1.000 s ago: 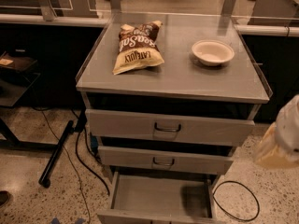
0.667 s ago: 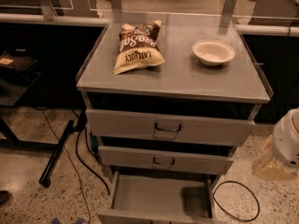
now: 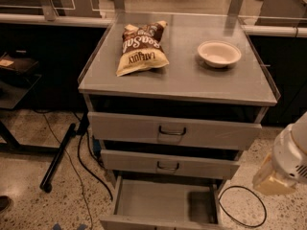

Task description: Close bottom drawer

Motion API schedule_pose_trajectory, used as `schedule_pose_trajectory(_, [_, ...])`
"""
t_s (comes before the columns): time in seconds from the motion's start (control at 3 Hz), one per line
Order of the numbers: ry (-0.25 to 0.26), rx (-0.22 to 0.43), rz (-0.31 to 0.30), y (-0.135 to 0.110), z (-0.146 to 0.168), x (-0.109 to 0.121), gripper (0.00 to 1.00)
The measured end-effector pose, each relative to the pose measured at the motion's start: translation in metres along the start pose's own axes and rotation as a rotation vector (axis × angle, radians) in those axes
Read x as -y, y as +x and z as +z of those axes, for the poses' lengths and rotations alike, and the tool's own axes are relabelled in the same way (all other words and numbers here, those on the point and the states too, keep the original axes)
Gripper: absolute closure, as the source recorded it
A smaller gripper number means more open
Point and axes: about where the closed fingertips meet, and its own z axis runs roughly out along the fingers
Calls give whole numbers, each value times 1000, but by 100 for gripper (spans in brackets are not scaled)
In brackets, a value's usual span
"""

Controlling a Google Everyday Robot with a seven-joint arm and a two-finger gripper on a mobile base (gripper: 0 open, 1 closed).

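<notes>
Closing job: I must push the bottom drawer (image 3: 163, 202) back into the cabinet (image 3: 89, 103).
Drawer now: it sticks far out at the foot of the cabinet, under the middle drawer (image 3: 168, 164). I see its bare inside. Its front runs off the low edge of my view, so I cannot see the handle.
Gripper: the gripper (image 3: 283, 169) hangs low at the right edge, beside the cabinet and well apart from the drawer. It touches nothing. I cannot tell if it is spread or pressed together.
Doing it well: I think I should bring the gripper in front of the drawer, at the middle of its front. Then I should push straight in, slow and even, so it does not twist on its rails.
Watch out: a black cable (image 3: 242, 207) loops on the floor just right of the drawer. I want to stay off it.
Worktop (image 3: 192, 83): a chip bag (image 3: 141, 49) and a bowl (image 3: 219, 53) sit there. A soft push should not shake them.
</notes>
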Motion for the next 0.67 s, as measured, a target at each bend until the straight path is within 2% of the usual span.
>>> schedule_pose_trajectory(0.33, [-148,-6,125,20,87,-25,100])
schedule_pose_trajectory(0.67, [-219,-31,202,36,145,-42,100])
